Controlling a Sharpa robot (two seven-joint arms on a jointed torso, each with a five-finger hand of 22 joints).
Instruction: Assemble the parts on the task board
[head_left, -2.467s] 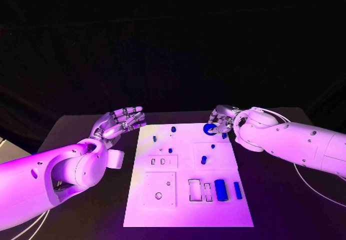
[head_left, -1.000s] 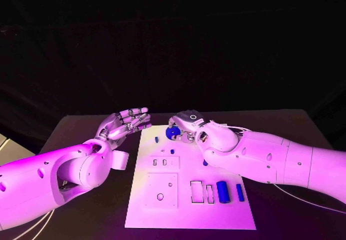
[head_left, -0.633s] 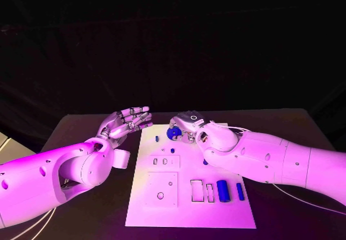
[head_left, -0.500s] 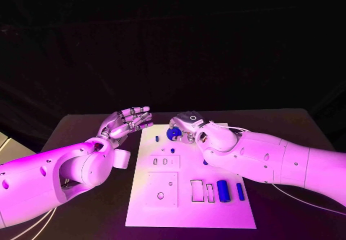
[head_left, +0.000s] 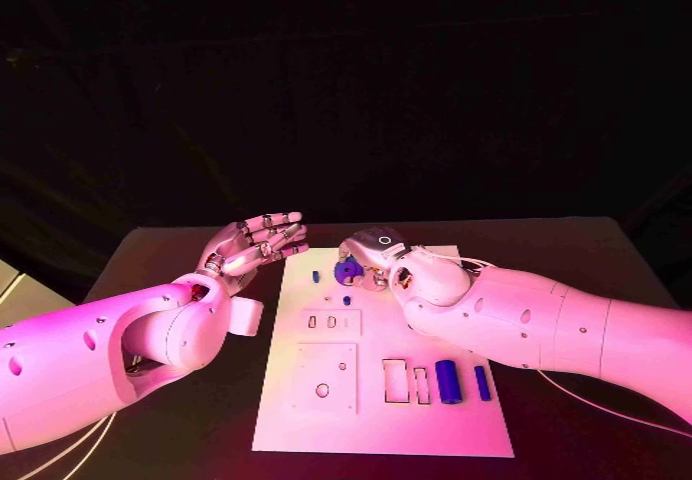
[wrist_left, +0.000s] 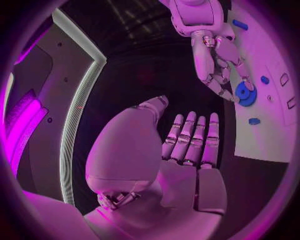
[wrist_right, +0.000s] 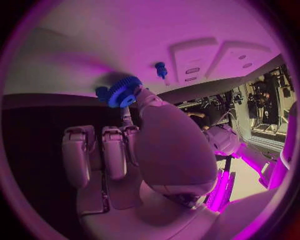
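The right hand (head_left: 378, 258) holds a blue toothed wheel (head_left: 348, 270) between its fingertips, low over the far left part of the white board (head_left: 378, 420), which lies in the middle of the desk (head_left: 159, 250). In the right wrist view the wheel (wrist_right: 122, 92) sits right at the board's surface beside a small blue peg (wrist_right: 161, 69), and I cannot tell whether it already touches the board. The left hand (head_left: 254, 243) hangs off the board's left edge, fingers spread and holding nothing. Nearer the robot, a thick blue cylinder (head_left: 447, 381) and a thinner blue bar (head_left: 482, 382) lie by two upright slots.

The step in hand seems to be seating the wheel on its spot. The risk is a miss: the fingers cover part of the wheel, so its centre hole may come down slightly off and the wheel may rest tilted. If the fingers let go too soon, it could roll off across the board. A push down while crooked could jam it or shift the board, since the left hand is not steadying it.
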